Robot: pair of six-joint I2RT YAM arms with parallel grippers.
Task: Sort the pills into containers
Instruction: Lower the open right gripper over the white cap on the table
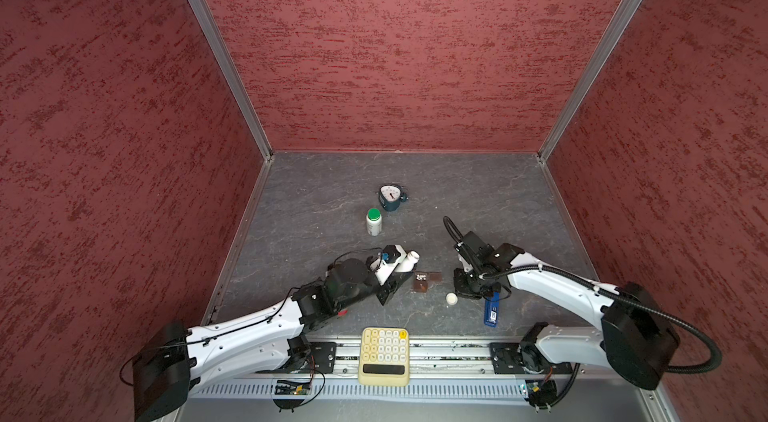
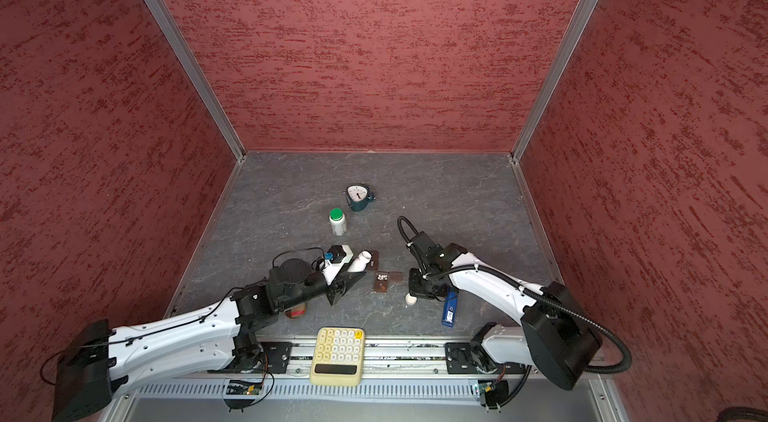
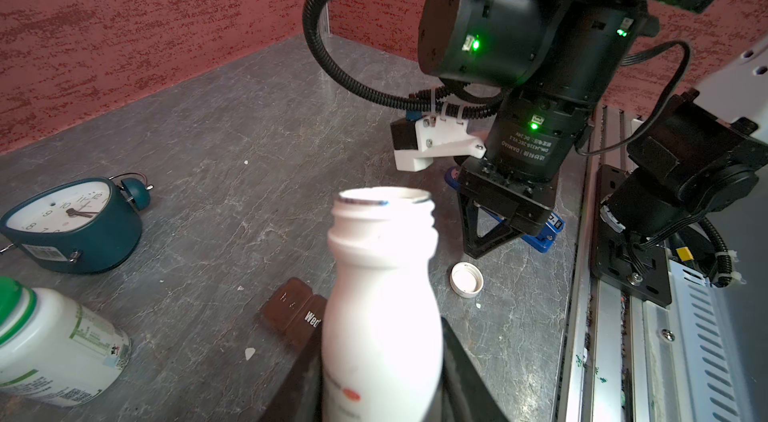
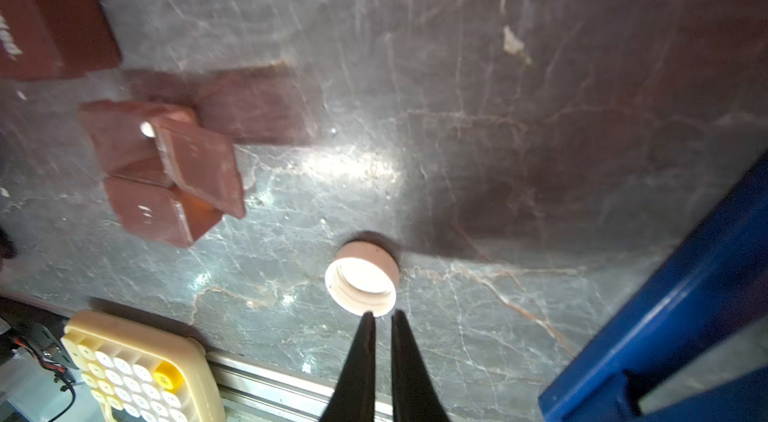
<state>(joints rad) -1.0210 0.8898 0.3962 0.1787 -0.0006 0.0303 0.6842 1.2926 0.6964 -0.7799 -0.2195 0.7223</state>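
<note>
Left gripper [image 3: 380, 378] clamped on a small white plastic bottle [image 3: 382, 274], uncapped and tilted. Right gripper [image 4: 383, 316] almost closed and empty, its tips just beside the white screw cap [image 4: 361, 283] on the grey counter [image 1: 332, 200]. Dark brown pill-box containers [image 1: 422, 283] lie between the arms, and one open cell apparently holds tiny white pills [image 1: 422, 276]. Judged step: recapping, which next calls for the right gripper to pick up the cap. A blue block [image 1: 491, 310] and a cream calculator [image 1: 384, 355] lie off that path.

Overhead stereo pair (plus wrist close-ups)
</note>
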